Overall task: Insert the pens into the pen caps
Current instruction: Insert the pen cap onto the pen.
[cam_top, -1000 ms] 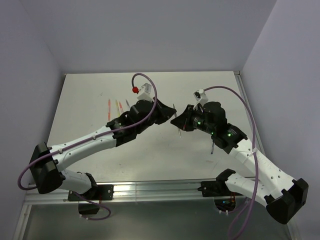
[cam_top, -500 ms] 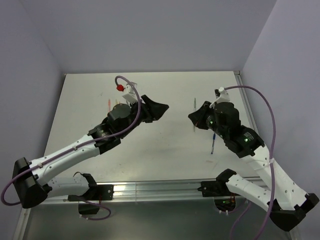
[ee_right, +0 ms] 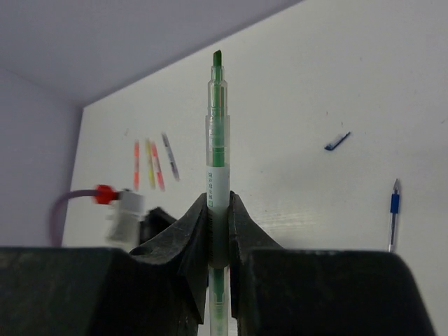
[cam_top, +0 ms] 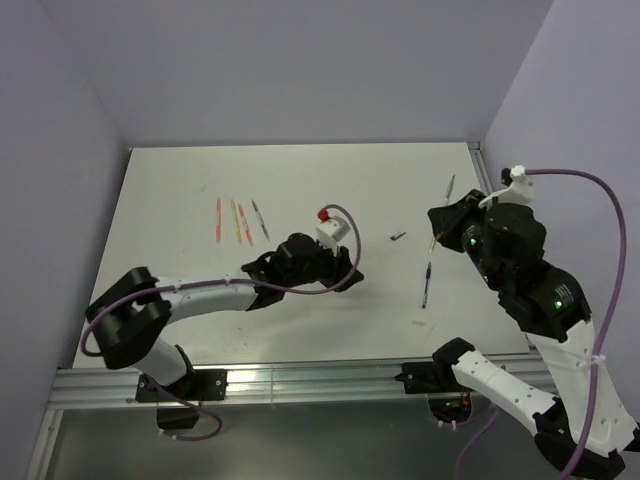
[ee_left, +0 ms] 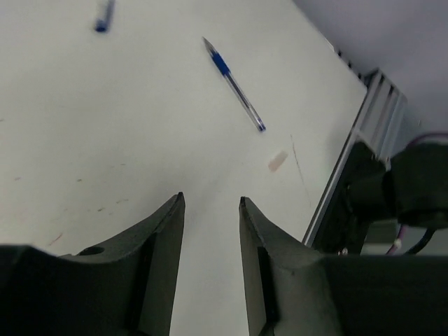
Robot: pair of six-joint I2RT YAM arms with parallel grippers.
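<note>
My right gripper is shut on a green-clear pen and holds it above the table's right side. In the right wrist view the pen stands upright between the jaws, tip pointing away. My left gripper is open and empty, low over the table's middle. A blue pen lies ahead of it, with a dark blue cap and a pale mark nearby. Red-pink, yellow, orange and grey pens lie at the back left.
The table's right rim runs close by my right gripper. The metal front rail and the right arm's base lie nearer the front than the pale mark. Grey walls enclose the table on three sides.
The grippers were close together mid-table. My left arm has dropped low and swung toward the front centre, empty. My right arm has carried the green-clear pen to the right.
</note>
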